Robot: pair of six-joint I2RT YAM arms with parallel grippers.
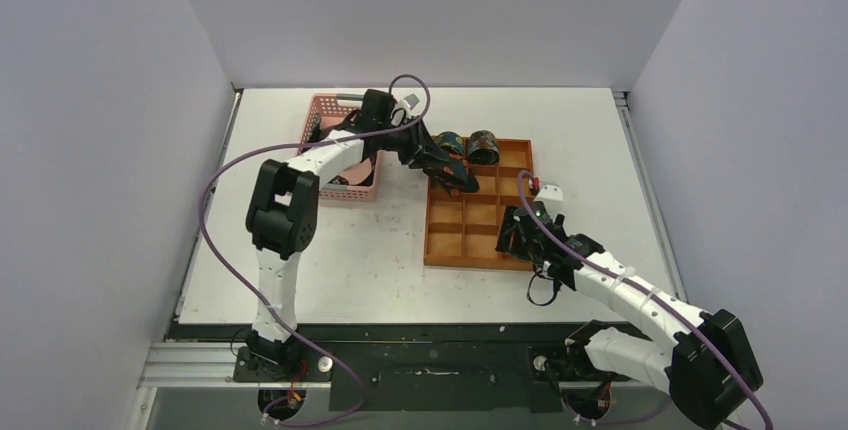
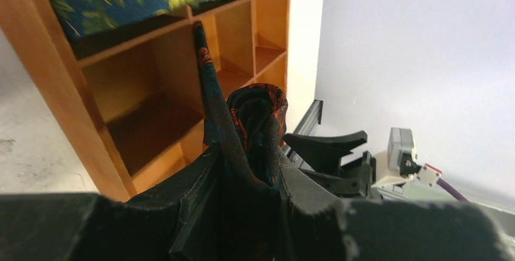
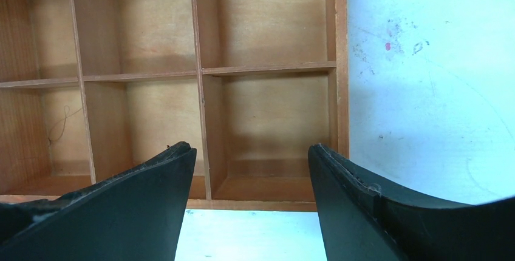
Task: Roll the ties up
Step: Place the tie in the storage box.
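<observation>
Seeing the right gripper (image 3: pixel 252 152) nearest, jaws wide and holding nothing, over the near right corner of the orange tray (image 1: pixel 478 251). Further in, left gripper (image 1: pixel 452 176) jaws pinched narrow on a dark rolled tie (image 2: pixel 258 115) above the tray. Way back, two rolled ties (image 1: pixel 484 147) at the tray's far end.

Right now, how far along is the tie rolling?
Done: a blue rolled tie and a darker rolled tie sit in the orange tray's far row. In hand: the left gripper is shut on a rolled dark tie with an orange-red pattern over the tray; the right gripper is open and empty. Left: dark fabric in the pink basket, probably more ties.
</observation>
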